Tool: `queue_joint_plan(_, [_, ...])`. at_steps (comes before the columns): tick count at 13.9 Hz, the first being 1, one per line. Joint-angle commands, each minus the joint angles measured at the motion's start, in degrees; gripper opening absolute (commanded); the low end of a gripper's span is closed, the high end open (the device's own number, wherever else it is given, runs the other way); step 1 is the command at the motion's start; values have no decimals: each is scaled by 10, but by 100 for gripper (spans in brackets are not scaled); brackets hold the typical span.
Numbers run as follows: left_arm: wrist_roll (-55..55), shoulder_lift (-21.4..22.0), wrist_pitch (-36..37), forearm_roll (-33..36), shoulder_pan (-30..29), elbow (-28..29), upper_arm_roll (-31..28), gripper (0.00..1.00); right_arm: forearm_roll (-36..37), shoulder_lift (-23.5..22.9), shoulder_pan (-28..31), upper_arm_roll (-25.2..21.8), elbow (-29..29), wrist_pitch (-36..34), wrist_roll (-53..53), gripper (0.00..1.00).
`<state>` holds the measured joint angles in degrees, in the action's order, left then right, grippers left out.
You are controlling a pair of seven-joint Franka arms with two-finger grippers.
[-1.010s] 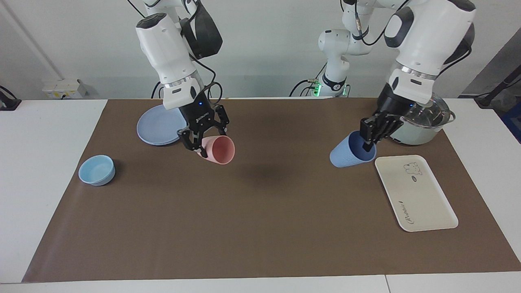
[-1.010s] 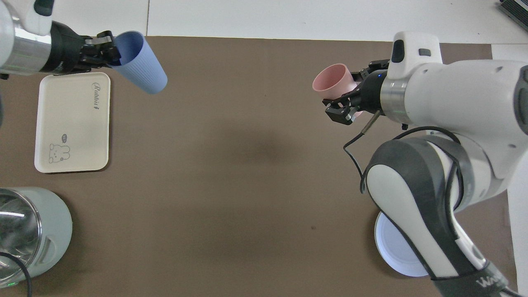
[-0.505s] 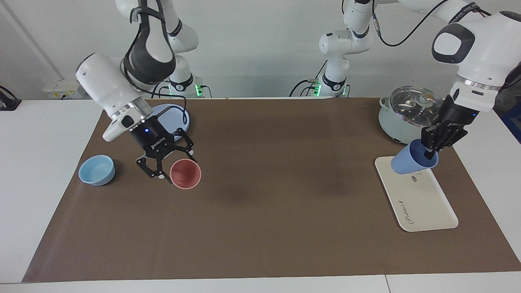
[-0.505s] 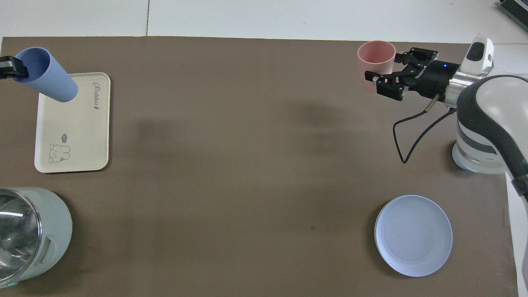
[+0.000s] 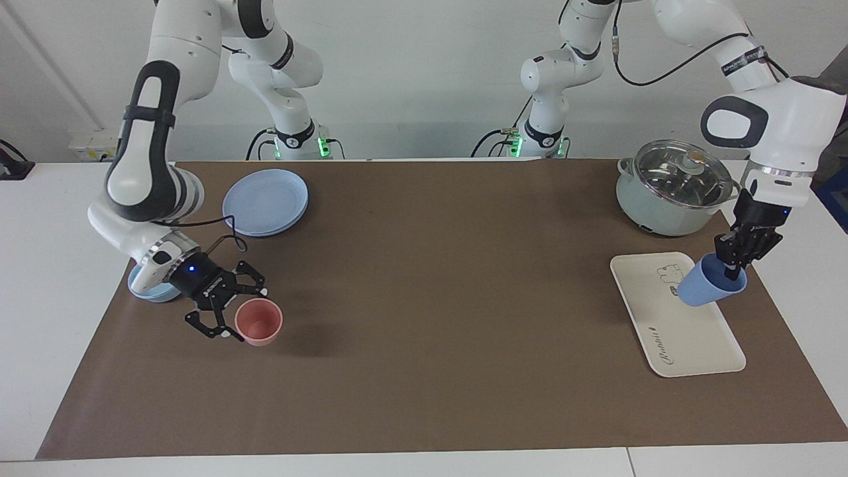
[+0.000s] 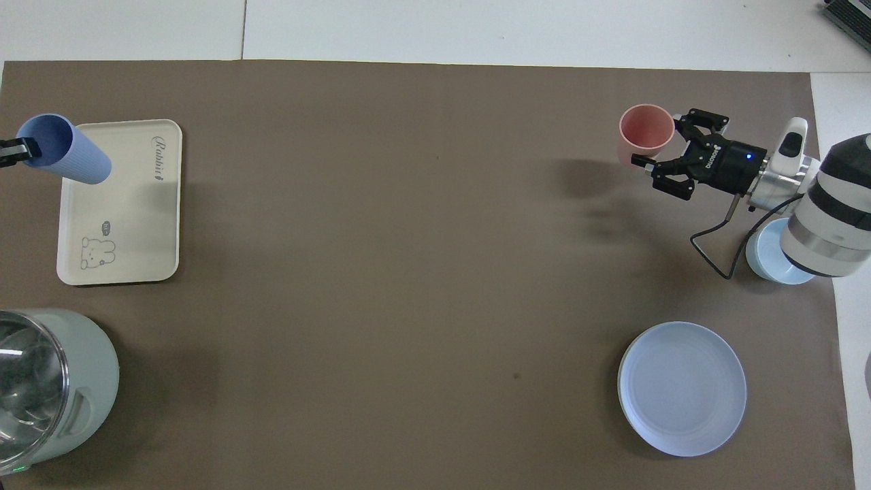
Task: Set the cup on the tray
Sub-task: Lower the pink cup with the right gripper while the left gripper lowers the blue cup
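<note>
right gripper (image 5: 228, 311): low over the surface (image 5: 424, 344) with pink cup (image 5: 260, 321); fingers spread wide, pink cup gripped between them.
pink cup: upright, held in the air by right gripper; seen empty.
bowl (image 6: 772, 262): partly hidden under right arm; contents not seen.
plate (image 5: 265, 201): bare.
pot (image 5: 672, 189): glass lid on; contents can't be told.
tray (image 5: 689, 338): nothing resting flat on it yet.
cup (image 5: 707, 285): tilted, over the tray's edge at the left arm's end; empty.
left gripper (image 5: 734, 263): fingers pinched on cup rim, one inside.
risk: if released tilted, cup could tip, roll off tray edge.
</note>
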<state>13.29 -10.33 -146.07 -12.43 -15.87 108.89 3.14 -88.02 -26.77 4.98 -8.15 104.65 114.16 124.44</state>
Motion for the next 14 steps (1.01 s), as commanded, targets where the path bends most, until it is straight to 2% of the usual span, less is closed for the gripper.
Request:
queue_joint_plan(1, [15, -30, -43, -22, -7, 4, 7, 0, -22, 1, 14, 7, 32, -21, 16, 0])
queue_joint_plan(3, [15, -51, -79, -59, -7, 4, 7, 0, -41, 1, 16, 6, 57, -35, 44, 0])
queue_joint_plan(5, [15, -63, -86, -62, -8, 4, 7, 0, -41, 4, 17, 5, 67, -32, 66, 0])
queue_joint_plan(6, [15, -67, -89, -63, -8, 4, 7, 0, -41, 5, 17, 5, 71, -31, 84, 9])
queue_joint_plan(7, [15, -73, -91, -63, -10, 4, 7, 0, -41, 7, 18, 5, 80, -30, 98, 24])
queue_joint_plan(8, [15, -76, -98, -64, -10, 4, 7, 0, -40, 8, 20, 4, 84, -31, 103, 49])
queue_joint_plan(9, [15, -79, -110, -64, -10, 4, 7, 12, -39, 10, 25, 3, 88, -32, 103, 99])
queue_joint_plan(10, [15, -80, -114, -64, -10, 4, 7, 29, -38, 12, 27, 3, 90, -32, 103, 100])
queue_joint_plan(12, [16, -81, -114, -64, -10, 4, 6, 50, -38, 14, 28, 3, 90, -35, 101, 100])
queue_joint_plan(14, [16, -81, -106, -63, -9, 2, 6, 62, -38, 19, 30, 3, 89, -39, 98, 100])
